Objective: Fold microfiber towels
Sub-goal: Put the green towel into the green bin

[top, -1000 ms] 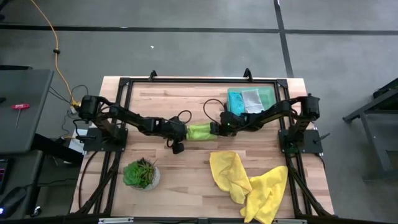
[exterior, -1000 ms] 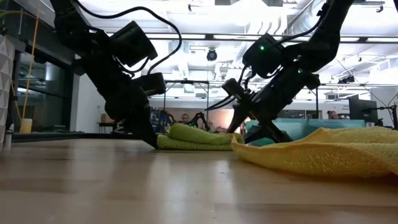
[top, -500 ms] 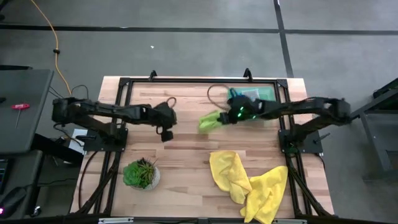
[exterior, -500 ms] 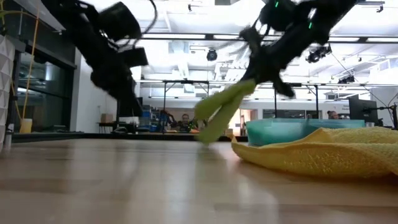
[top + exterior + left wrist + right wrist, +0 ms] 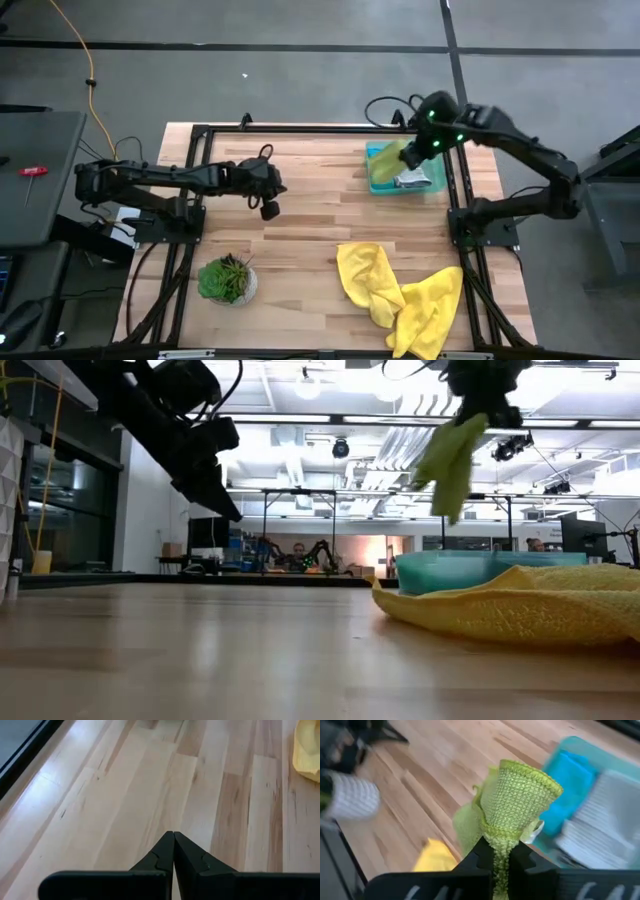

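The left pincer [image 5: 268, 209] hovers clenched and empty over bare surface [image 5: 310, 250]. Two yellow towels [image 5: 400, 290] lie crumpled near the front, apparently not yet folded. A teal towel [image 5: 568, 772] and a pale one [image 5: 600, 820] already sit in the tray [image 5: 375, 185]. Above it, the right pincer [image 5: 500, 857] is grasping the lime green towel [image 5: 389, 159], seemingly folded and headed for the tray.
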